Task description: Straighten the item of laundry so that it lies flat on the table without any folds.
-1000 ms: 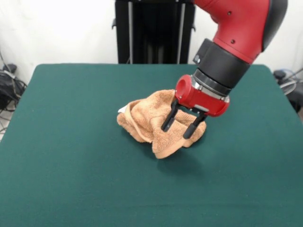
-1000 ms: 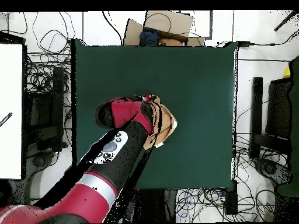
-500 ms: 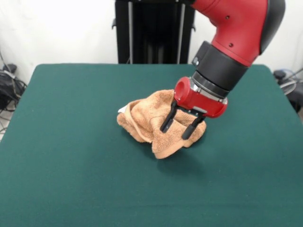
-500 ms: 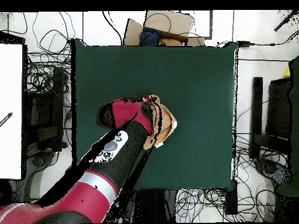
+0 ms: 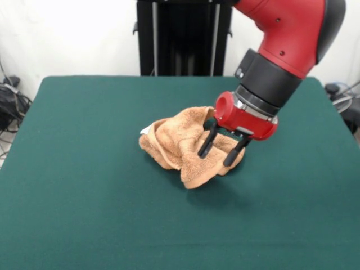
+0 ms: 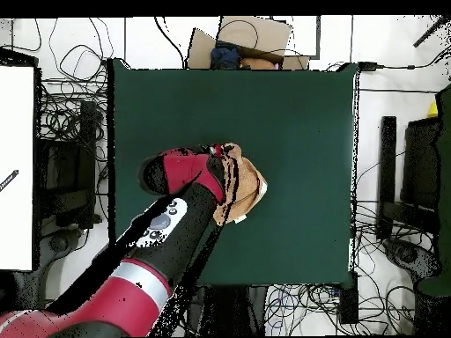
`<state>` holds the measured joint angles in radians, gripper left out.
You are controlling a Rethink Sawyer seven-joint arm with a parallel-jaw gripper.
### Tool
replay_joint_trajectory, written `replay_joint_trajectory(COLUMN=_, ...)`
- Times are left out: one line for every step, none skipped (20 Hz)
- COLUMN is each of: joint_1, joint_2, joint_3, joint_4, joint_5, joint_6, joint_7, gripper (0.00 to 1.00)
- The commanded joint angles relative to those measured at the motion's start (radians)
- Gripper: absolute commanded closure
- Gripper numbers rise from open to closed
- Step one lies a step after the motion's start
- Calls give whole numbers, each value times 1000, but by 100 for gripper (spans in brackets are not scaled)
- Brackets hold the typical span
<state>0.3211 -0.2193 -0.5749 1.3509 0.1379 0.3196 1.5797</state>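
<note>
From the front, the towel [image 5: 185, 145] lies bunched in folds near the middle of the table [image 5: 84, 214], a white tag at its left edge. The gripper [image 5: 220, 156] stands spread apart over the towel's right part, tips in the cloth. Overhead, the arm hides much of the towel.

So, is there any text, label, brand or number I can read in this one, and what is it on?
None can be read.
The towel has a small white tag, too small to show any print.
The arm carries a white patch with dark marks in the overhead view, too blurred to read.
The table and the claw bear no lettering.
</note>
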Motion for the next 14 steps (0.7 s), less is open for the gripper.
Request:
replay_joint_trajectory(joint_1=29, joint_2=47, joint_3=61, joint_4=65, joint_5=61, joint_6=4, joint_7=299, gripper=0)
replay_joint_trajectory(joint_1=30, joint_2=47, joint_3=59, joint_4=62, joint_5=63, joint_6=8, joint_7=298, gripper=0)
replay_joint_trajectory(joint_1=32, joint_2=48, joint_3=55, joint_4=56, joint_5=66, joint_6=15, joint_7=297, gripper=0)
replay_joint_trajectory(joint_1=32, joint_2=48, joint_3=55, joint_4=51, joint_5=68, joint_6=23, joint_7=294, gripper=0)
replay_joint_trajectory(joint_1=32, joint_2=48, joint_3=55, joint_4=45, joint_5=71, joint_6=32, joint_7=292, gripper=0)
replay_joint_trajectory(joint_1=33, joint_2=51, joint_3=53, joint_4=41, joint_5=75, joint_6=35, joint_7=293, gripper=0)
replay_joint_trajectory(joint_1=36, joint_2=53, joint_3=53, joint_4=43, joint_5=79, joint_6=30, joint_7=297, gripper=0)
replay_joint_trajectory(joint_1=38, joint_2=56, joint_3=52, joint_4=45, joint_5=84, joint_6=25, joint_7=301, gripper=0)
replay_joint_trajectory(joint_1=41, joint_2=62, joint_3=51, joint_4=48, joint_5=88, joint_6=16, joint_7=305, gripper=0)
replay_joint_trajectory(joint_1=42, joint_2=65, joint_3=52, joint_4=51, joint_5=93, joint_6=7, joint_7=308, gripper=0)
replay_joint_trajectory(joint_1=43, joint_2=69, joint_3=54, joint_4=55, joint_5=98, joint_6=-3, joint_7=311, gripper=0)
replay_joint_trajectory(joint_1=41, joint_2=72, joint_3=56, joint_4=57, joint_5=102, joint_6=-8, joint_7=310, gripper=0)
replay_joint_trajectory(joint_1=41, joint_2=75, joint_3=58, joint_4=59, joint_5=106, joint_6=-13, joint_7=311, gripper=0)
replay_joint_trajectory(joint_1=41, joint_2=78, joint_3=60, joint_4=64, joint_5=110, joint_6=-20, joint_7=314, gripper=0)
